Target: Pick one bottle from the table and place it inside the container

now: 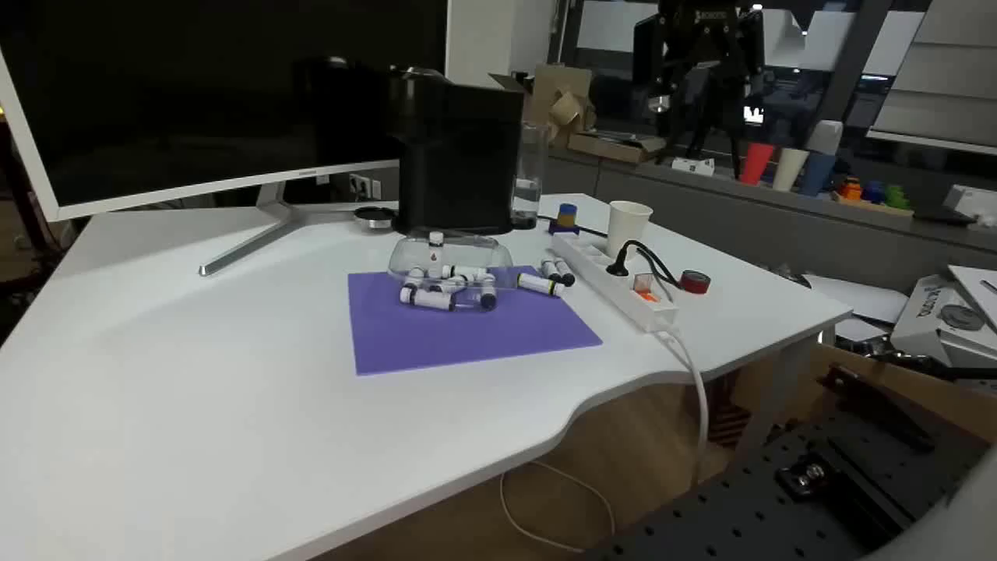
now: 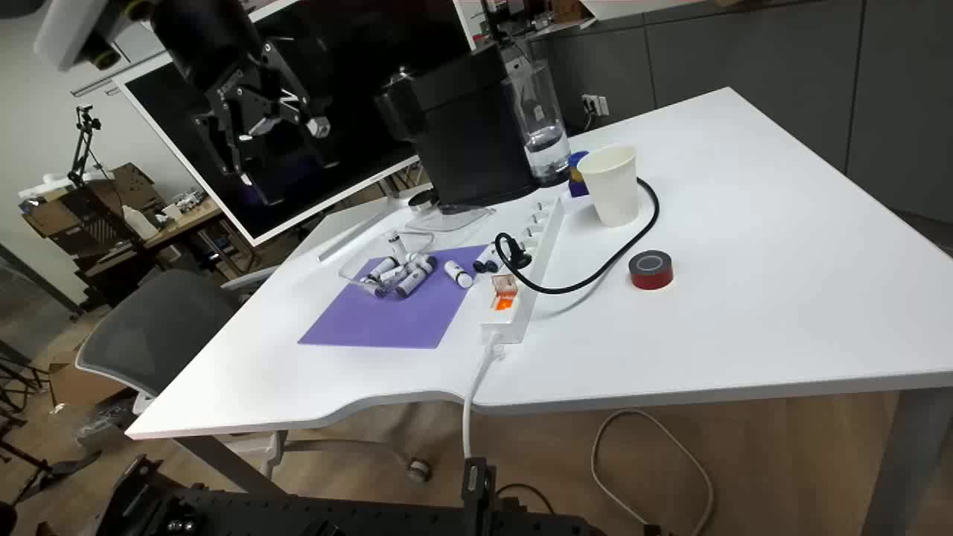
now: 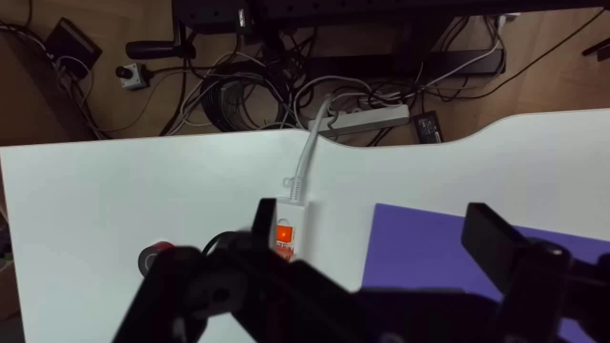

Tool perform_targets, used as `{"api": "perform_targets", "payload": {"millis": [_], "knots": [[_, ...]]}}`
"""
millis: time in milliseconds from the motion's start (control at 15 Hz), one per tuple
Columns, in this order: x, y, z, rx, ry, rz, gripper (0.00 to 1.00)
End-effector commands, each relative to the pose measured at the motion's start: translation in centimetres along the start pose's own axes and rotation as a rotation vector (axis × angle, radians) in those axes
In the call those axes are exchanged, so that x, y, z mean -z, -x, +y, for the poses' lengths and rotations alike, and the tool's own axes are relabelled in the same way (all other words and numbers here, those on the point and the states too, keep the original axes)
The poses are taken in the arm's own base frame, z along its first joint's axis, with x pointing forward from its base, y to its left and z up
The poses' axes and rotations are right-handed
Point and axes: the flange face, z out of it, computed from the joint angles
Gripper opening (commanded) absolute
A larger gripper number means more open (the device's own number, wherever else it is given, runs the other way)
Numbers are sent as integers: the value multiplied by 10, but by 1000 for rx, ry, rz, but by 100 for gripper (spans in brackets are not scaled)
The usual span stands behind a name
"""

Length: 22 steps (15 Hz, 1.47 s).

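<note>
Black claw [image 3: 374,233], fingers [image 3: 488,245] spread, lettered ROBOTIQ; print on bottles [image 1: 537,284] illegible.

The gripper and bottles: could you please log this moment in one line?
gripper: open, empty | one bottle: on purple mat, outside clear container | two bottles: beside power strip

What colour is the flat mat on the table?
The mat is plain purple, seen best in an exterior view; the wrist view shows only part.
</note>
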Motion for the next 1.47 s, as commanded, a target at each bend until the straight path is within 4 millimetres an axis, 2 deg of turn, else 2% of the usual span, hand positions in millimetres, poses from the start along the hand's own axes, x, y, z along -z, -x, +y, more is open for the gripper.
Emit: {"api": "perform_targets", "payload": {"millis": [0,667,800,1000,1133,1400], "knots": [[1,0,0,0,0,-1,100],[1,0,0,0,0,-1,100],[7,-14,7,-7,31,79,100],[12,-56,12,58,89,215,100],[8,-86,7,159,108,261,100],[-16,-141,-7,425,113,235,100]]}}
